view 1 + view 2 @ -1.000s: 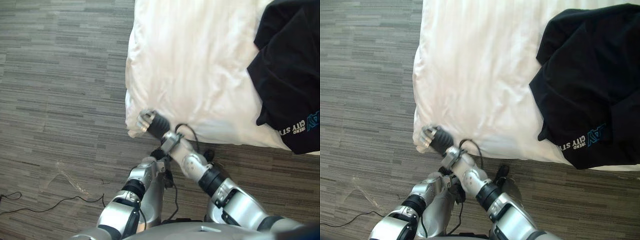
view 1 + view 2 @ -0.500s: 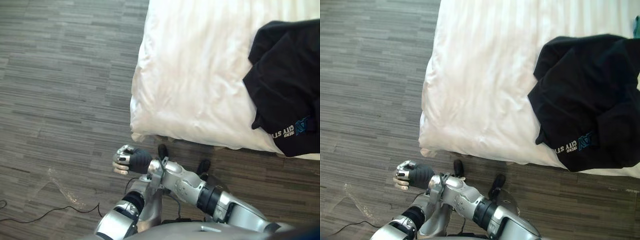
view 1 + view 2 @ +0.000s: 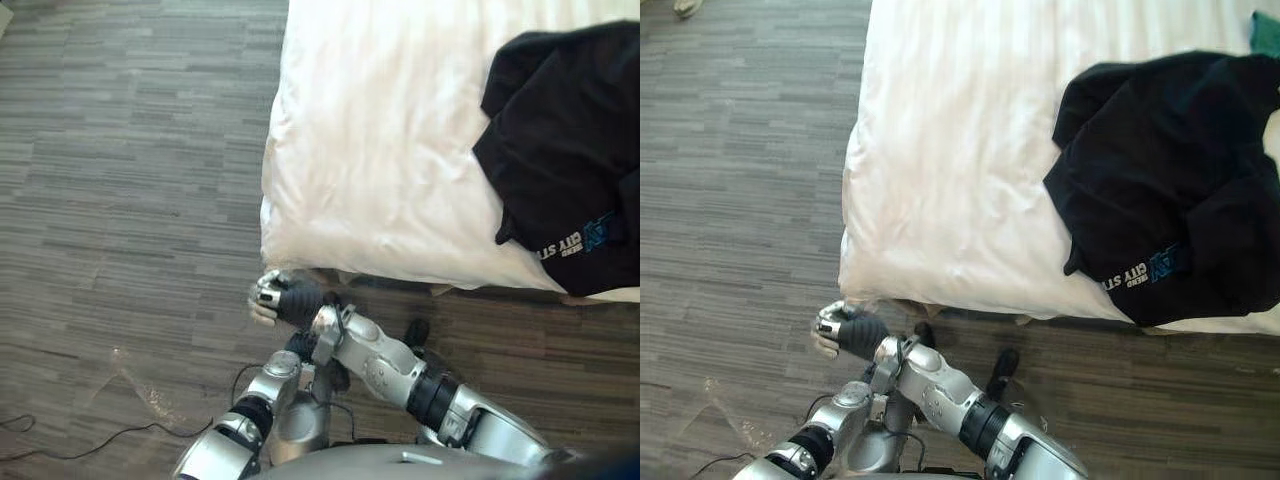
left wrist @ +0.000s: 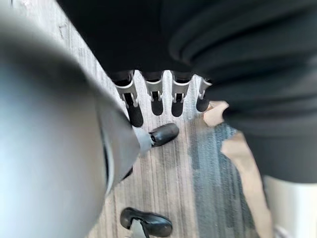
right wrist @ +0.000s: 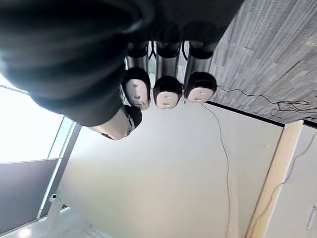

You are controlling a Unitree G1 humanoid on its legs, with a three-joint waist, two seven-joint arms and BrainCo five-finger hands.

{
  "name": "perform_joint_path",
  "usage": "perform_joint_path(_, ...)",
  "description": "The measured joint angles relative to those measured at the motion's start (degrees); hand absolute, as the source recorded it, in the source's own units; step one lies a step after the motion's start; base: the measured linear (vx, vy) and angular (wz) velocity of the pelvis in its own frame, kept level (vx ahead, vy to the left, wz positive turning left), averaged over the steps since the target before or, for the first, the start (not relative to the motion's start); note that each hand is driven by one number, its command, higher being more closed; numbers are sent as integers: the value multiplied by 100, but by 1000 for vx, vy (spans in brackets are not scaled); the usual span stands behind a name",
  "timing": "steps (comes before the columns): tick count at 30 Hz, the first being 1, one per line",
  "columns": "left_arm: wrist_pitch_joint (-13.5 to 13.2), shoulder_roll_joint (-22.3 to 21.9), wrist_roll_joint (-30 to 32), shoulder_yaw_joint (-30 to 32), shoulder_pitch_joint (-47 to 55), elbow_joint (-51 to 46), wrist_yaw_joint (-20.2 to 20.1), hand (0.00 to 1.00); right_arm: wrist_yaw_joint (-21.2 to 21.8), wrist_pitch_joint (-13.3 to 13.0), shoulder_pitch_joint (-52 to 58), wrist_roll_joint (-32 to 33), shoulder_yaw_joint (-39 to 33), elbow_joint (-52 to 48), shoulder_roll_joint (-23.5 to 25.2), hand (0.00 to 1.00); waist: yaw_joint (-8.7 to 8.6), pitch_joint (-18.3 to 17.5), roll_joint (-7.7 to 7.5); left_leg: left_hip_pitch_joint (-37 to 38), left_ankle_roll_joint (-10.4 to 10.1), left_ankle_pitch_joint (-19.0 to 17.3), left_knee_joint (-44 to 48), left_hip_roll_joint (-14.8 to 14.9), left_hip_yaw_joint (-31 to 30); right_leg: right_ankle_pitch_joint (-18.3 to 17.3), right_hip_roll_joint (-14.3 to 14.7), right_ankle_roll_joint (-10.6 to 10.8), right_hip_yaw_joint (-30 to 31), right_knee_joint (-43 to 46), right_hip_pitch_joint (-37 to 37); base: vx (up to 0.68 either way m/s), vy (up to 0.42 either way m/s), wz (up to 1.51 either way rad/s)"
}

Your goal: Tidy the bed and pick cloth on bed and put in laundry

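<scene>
The right hand [image 3: 275, 298] hung curled on nothing just beside the bed's [image 3: 370, 140] near-left corner, the left hand [image 4: 131, 96] slack-fingered. The black cloth [image 3: 565, 170] lay well apart on the bed's right; a good reach would probably spread the fingers first

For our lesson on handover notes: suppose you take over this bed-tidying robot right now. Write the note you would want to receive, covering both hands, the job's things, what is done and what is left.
Right hand: fingers curled, holding nothing, low beside the near corner of the white duvet.
Left hand: fingers relaxed, empty, hanging over the floor.
Black garment: lies crumpled on the duvet to the robot's right, near the front edge; neither hand touches it.
Done: the duvet looks fairly smooth.
Left: pick up the black garment and take it to the laundry.
</scene>
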Motion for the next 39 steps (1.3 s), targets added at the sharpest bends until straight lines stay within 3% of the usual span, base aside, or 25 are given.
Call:
perform_joint_path(2, 52, -21, 12, 42, -92, -22, 2, 0, -222, -418, -183, 5, -436, 7, 296, 100, 7, 6, -2, -223, -8, 31, 0, -22, 67, -146, -102, -40, 62, 332, -380, 20, -78, 1)
perform_joint_path(6, 173, -125, 97, 255, -308, -49, 10, 0, -292, -1031, -614, 96, -1158, 49, 358, 100, 11, 150, -62, -455, -12, 42, 1, -91, 272, -394, -292, -82, 318, 896, -979, -4, -70, -10)
perform_joint_path(10, 423, -371, 64, 574, -446, -208, 190, 0, -255, -1372, -666, 583, -2014, 238, 231, 100, -90, 247, -74, -611, -27, 59, 1, -82, 485, -447, -310, -133, 525, 1127, -1367, 10, -74, -20)
perform_joint_path(13, 635, -522, -16, 632, -549, -243, 251, 0, 32, -1429, -581, 794, -2146, 247, 229, 100, -239, 275, -107, -554, -57, 38, 1, -68, 611, -448, -304, -135, 620, 1189, -1406, 28, -60, -20)
perform_joint_path(15, 856, -817, -168, 765, -699, -302, 260, 0, 332, -1411, -462, 1189, -2575, 270, 257, 100, -286, 279, -116, -496, -72, 26, 0, -68, 736, -448, -300, -135, 691, 1185, -1406, 16, -49, -18)
perform_joint_path(18, 1004, -912, -306, 776, -776, -308, 261, 0, 596, -1329, -334, 1340, -3001, 219, 326, 100, -355, 295, -153, -453, -84, 10, -1, -78, 802, -447, -288, -135, 778, 1142, -1400, -10, -19, -13)
perform_joint_path(24, 1406, -870, -707, 914, -756, -223, 299, 0, 971, -850, 423, 1339, -3793, 106, 255, 100, -529, 293, -244, -31, -44, -131, -3, -6, 1116, -287, -107, -92, 981, 771, -984, 12, -7, -31)
perform_joint_path(27, 1458, -745, -708, 968, -767, -174, 364, 0, 1328, -572, 979, 1319, -4549, 158, 151, 100, -560, 209, -468, 171, -46, -257, -3, 54, 1279, -152, 24, -59, 1084, 478, -742, 67, 17, -32)
perform_joint_path(29, 1461, -648, -704, 971, -759, 4, 326, 0, 1286, -419, 1398, 1297, -5649, 935, 98, 100, -634, 98, -668, 331, -25, -337, -5, 80, 1366, -57, 87, -11, 1092, 249, -497, 137, 34, -15)
perform_joint_path(32, 1489, -584, -697, 981, -619, -9, 193, 0, 1221, -208, 2226, 1034, -6453, 1539, -78, 100, -641, 38, -749, 612, -89, -378, -3, 48, 1511, -21, 79, 35, 1112, 79, -154, 170, 43, -10)
perform_joint_path(34, 1532, -503, -690, 1013, -492, -11, 136, 0, 1225, -29, 2675, 702, -6466, 1670, -137, 100, -649, -136, -778, 735, -108, -391, -3, 58, 1700, -19, 93, 39, 1115, 19, -19, 136, 23, -14)
perform_joint_path(35, 1539, -459, -674, 1022, -349, -11, 89, 0, 1231, 84, 2950, 439, -6470, 1761, -146, 0, -648, -336, -785, 850, -155, -424, -4, 81, 1746, -13, 125, 49, 1113, -61, 123, 192, -12, -18)
perform_joint_path(37, 1545, -450, -619, 1094, -156, -10, 24, 0, 1228, 188, 3108, 91, -6521, 1913, -117, 0, -645, -583, -773, 1008, -208, -461, -5, 110, 1826, 1, 168, 73, 1114, -180, 321, 138, -20, -14)
perform_joint_path(39, 1529, -464, -393, 1253, 190, -13, -148, 0, 1179, 228, 3251, -711, -6606, 2154, -44, 0, -633, -984, -768, 1310, -303, -530, -28, 168, 1882, 26, 269, 113, 1106, -460, 735, 105, -21, -9)
